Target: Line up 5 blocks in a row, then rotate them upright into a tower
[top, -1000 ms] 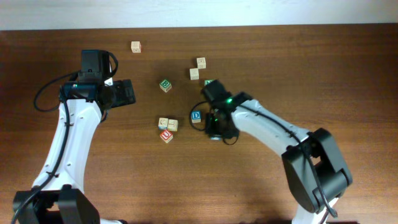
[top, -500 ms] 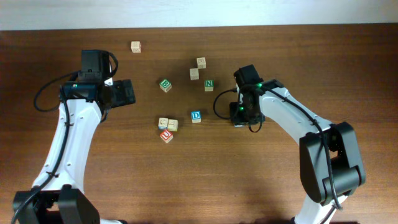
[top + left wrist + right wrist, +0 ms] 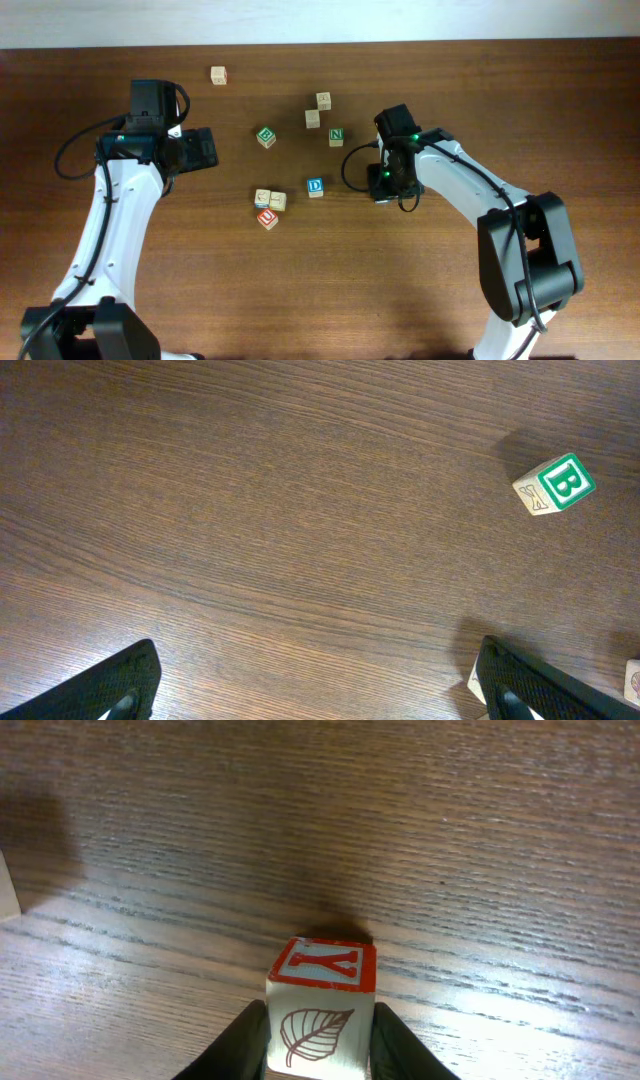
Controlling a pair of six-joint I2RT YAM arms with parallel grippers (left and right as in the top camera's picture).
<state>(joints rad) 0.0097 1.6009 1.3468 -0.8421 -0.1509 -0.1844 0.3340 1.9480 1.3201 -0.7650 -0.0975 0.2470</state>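
Right now: left gripper (image 3: 196, 148) hovers over bare tabletop (image 3: 150, 280), jaws wide apart, nothing in them. One pale block (image 3: 218, 75) sits far back, on its own. B block (image 3: 265, 137) is just right of the left gripper. U block (image 3: 267, 218) touches a pale pair (image 3: 262, 198) in a cluster, D block (image 3: 315, 186) just right of it. N block (image 3: 336, 136) lies behind D. Right gripper (image 3: 318, 1020) is right of D, jaws clamped on both sides of Y block (image 3: 325, 965), leaf face toward the wrist camera.
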